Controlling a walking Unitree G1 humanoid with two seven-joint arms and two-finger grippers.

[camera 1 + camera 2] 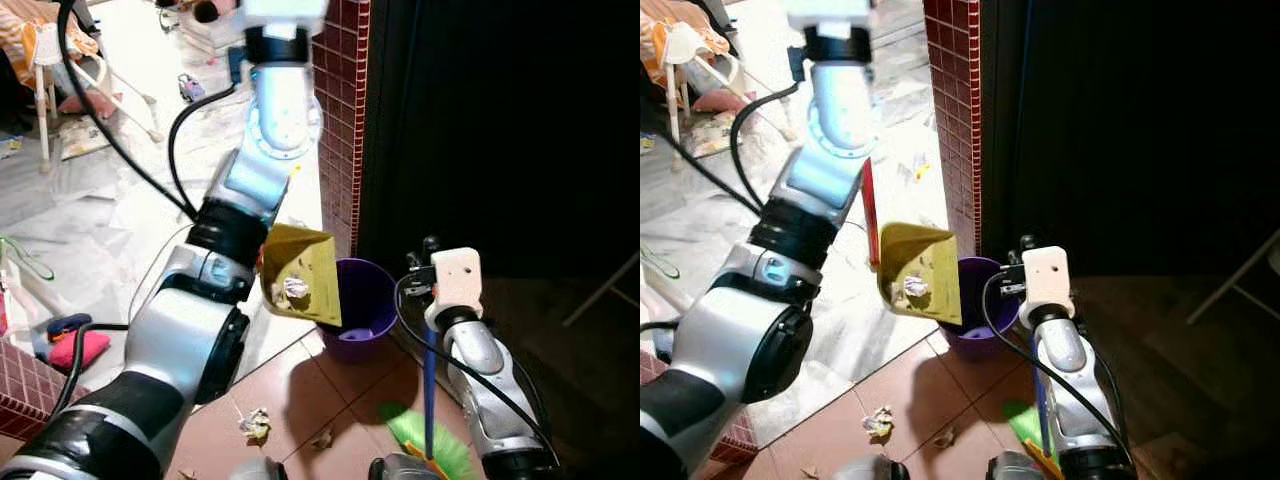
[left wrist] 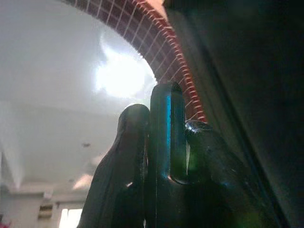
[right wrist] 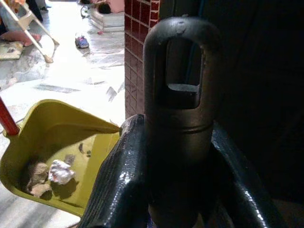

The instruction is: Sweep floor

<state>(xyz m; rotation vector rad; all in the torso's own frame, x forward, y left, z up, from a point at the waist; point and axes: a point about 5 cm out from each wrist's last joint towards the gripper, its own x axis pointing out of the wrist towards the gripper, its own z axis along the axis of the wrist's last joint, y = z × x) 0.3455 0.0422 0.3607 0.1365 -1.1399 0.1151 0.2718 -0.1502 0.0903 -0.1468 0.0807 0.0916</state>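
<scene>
You see silver left arm point(image 1: 190, 330) w/ black joint bands, black cables; right arm point(image 1: 485, 370) silver, white wrist box point(image 1: 456, 277).

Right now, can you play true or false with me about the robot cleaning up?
1. The yellow dustpan is lifted and tipped beside the purple bin. True.
2. The dustpan is empty. False: crumpled scraps lie in it.
3. The right tool is shut on the broom handle. True.
4. The broom's bristles are red. False: they are green.
5. Paper bits lie on the brown tiles. True.
</scene>
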